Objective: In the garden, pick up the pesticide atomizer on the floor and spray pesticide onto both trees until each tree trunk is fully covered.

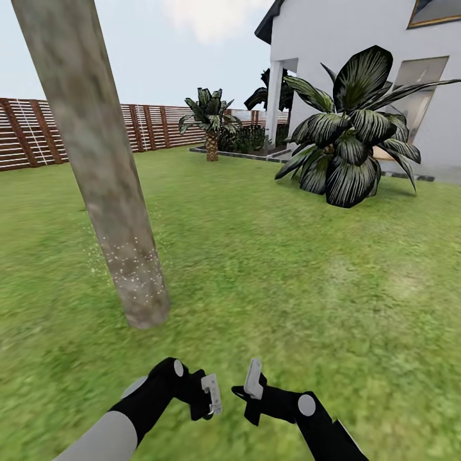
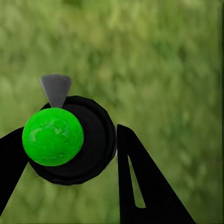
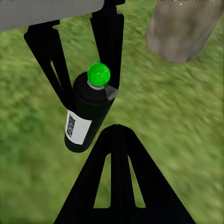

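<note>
One trunk (image 1: 102,179) ahead-left, atomizer (image 3: 88,112) in left gripper (image 3: 88,88), open lawn (image 1: 307,269) right.

A wide green lawn (image 1: 269,269) fills the lower frame, a brown slatted fence (image 1: 77,131) crosses the left middle, a white house (image 1: 358,57) stands upper right behind a broad-leaved palm-like plant (image 1: 352,141), under pale hazy sky (image 1: 179,45).

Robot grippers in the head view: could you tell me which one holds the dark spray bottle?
The left gripper: its black fingers clamp the dark green-topped bottle; the right gripper holds nothing.
</note>
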